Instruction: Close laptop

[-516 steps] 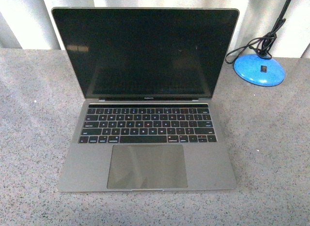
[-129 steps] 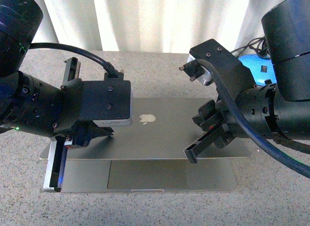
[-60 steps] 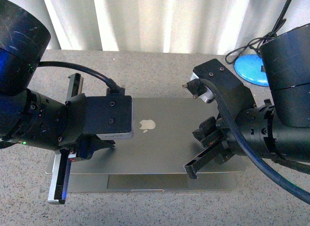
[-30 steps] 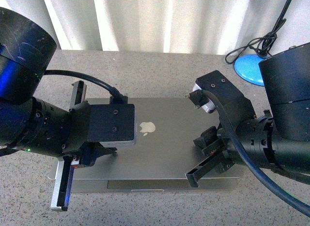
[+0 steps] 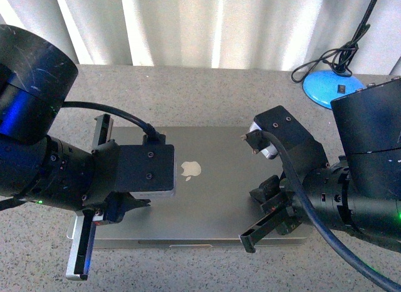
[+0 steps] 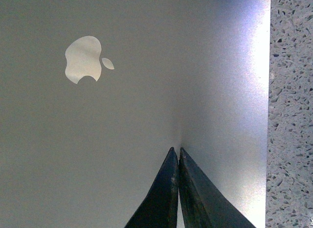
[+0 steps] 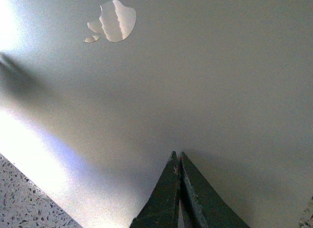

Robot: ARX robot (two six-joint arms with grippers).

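Note:
The laptop lies in the middle of the table with its grey lid down and the apple logo facing up. Only a thin strip of its base shows along the near edge. My left gripper is shut with its tips on the left part of the lid. My right gripper is shut with its tips on the right part. In the left wrist view the shut tips touch the lid near its front edge. In the right wrist view the shut tips rest on the lid.
A blue lamp base with a black cable stands at the back right. The speckled grey tabletop runs back to a pale curtain. My two bulky arms overhang the laptop's left and right sides.
The lid has gone from upright to flat on the base. Over the last second both shut grippers moved down and towards me with it, and the trackpad has become covered.

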